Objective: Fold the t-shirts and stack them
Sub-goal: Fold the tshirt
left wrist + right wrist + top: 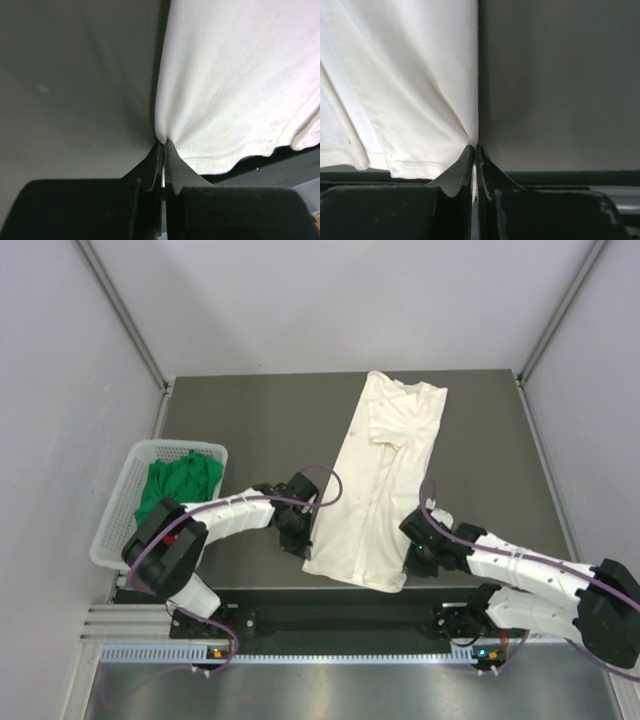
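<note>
A cream-white t-shirt lies lengthwise on the dark table, folded narrow, collar at the far end and hem near the front edge. My left gripper is shut on its left edge near the hem, and the cloth puckers into the black fingertips. On the opposite side my right gripper is shut on the right edge near the hem, where the cloth gathers between its fingertips. A green t-shirt lies crumpled in the basket. A bit of red t-shirt is in view there too, beside my left arm.
The white plastic mesh basket stands at the table's left edge. Grey walls enclose the table at the left, back and right. The table's front edge runs just below the shirt's hem.
</note>
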You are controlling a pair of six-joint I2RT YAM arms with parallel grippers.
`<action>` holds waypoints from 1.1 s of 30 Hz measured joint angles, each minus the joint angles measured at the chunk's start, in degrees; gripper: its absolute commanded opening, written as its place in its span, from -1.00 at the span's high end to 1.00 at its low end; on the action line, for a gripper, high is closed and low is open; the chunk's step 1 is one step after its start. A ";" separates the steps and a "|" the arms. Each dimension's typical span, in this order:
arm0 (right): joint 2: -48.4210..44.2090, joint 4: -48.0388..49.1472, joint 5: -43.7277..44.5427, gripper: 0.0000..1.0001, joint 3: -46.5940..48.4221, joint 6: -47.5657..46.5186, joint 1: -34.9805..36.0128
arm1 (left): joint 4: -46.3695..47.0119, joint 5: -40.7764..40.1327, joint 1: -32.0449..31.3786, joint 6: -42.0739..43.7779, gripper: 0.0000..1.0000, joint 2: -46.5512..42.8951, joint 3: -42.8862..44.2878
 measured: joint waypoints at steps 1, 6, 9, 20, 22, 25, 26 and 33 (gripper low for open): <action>-1.11 -1.40 0.13 0.99 -0.79 0.00 0.00 | 0.42 -0.11 -1.75 -1.64 0.93 -0.81 -1.05; -7.80 -8.96 0.33 0.47 -3.06 -0.85 0.00 | 0.66 -0.61 -7.17 -8.57 0.47 -4.35 -5.18; -10.21 -13.42 1.33 0.28 -1.88 -1.53 0.00 | -0.76 -2.32 -8.17 -10.67 0.34 -7.10 -5.49; 2.84 -15.04 4.72 0.29 30.62 -27.23 -18.34 | 9.66 -1.55 -11.63 -12.55 0.35 -19.69 -1.14; 8.72 -12.81 4.72 0.31 37.59 -33.75 -21.88 | 12.76 -0.96 -12.76 -13.00 0.34 -18.53 -1.14; 16.50 -9.86 3.08 0.35 45.83 -40.24 -24.94 | 16.15 -0.83 -15.52 -13.29 0.34 -14.86 -1.11; 18.60 -9.03 2.19 0.35 47.78 -41.90 -25.79 | 16.85 -1.01 -16.52 -13.42 0.34 -13.29 -1.09; 21.92 -7.26 -3.54 0.42 48.61 -46.42 -31.85 | 18.67 -3.32 -22.27 -15.78 0.38 -4.74 0.07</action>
